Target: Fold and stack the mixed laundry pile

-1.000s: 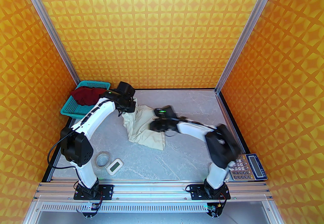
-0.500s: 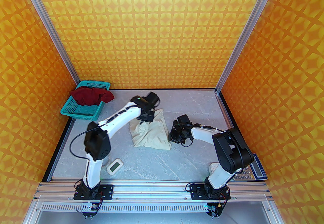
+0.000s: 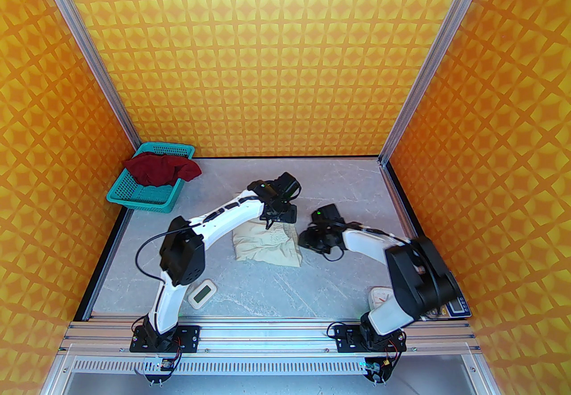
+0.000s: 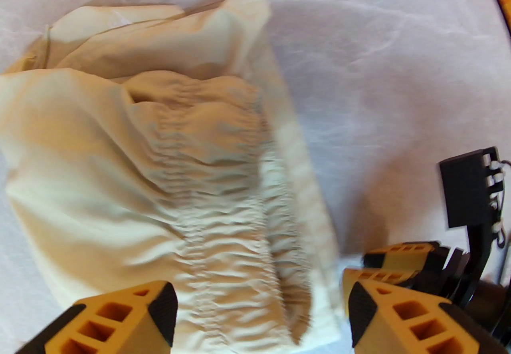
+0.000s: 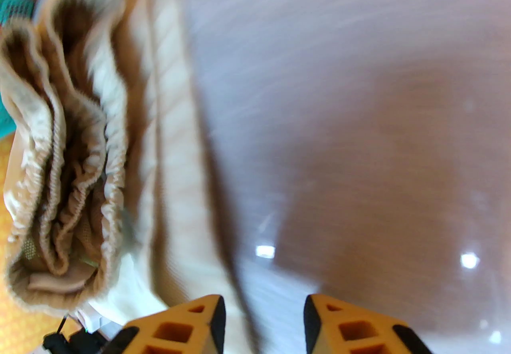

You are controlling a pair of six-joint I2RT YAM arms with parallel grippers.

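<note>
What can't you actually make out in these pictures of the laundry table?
- Calculator: top view, mostly covered by the right arm; keys unreadable.
- Cream garment: top view, far edge under the left gripper; right wrist view smears its folds.
- Red T-shirt: bunched in the teal basket; its shape is hidden.
- Small white device: screen too small to read.

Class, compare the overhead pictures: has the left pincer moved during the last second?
Yes. The left pincer moved right, away from the basket, to the far edge of the cloth.
</note>
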